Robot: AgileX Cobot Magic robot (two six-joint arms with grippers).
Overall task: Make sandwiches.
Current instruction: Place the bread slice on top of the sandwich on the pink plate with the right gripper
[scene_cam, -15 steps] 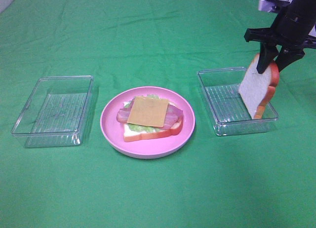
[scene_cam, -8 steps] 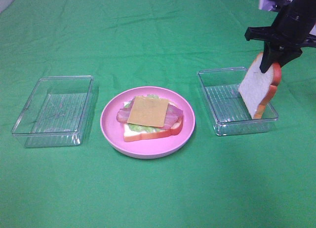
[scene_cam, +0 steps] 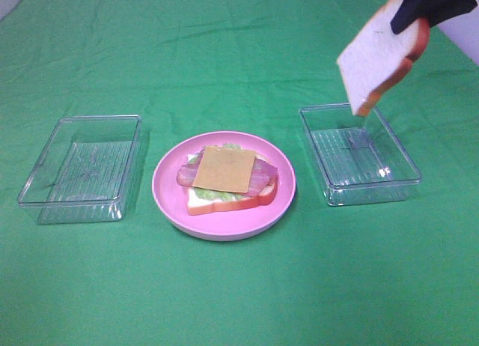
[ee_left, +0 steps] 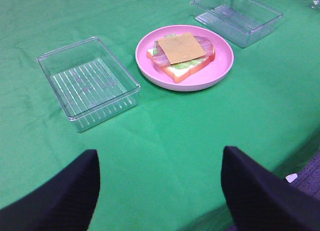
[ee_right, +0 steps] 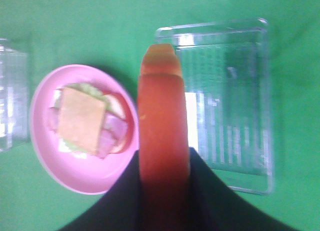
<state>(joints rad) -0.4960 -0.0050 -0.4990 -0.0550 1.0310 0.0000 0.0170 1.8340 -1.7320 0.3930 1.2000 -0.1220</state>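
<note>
I have the top bread slice [scene_cam: 380,52] pinched by its crust in the right gripper [scene_cam: 419,7], hanging tilted above the right clear tray [scene_cam: 404,189]. On the pink plate [scene_cam: 168,183] the open sandwich [scene_cam: 226,177] already has bread, lettuce, bacon and the cheese square [scene_cam: 224,169]. I judge only capping it remains. My left gripper [ee_left: 160,191] idles with its jaws spread, holding nothing.

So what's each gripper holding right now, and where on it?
The right gripper pinches the bread slice at its top crust edge; the left gripper is open, empty.
</note>
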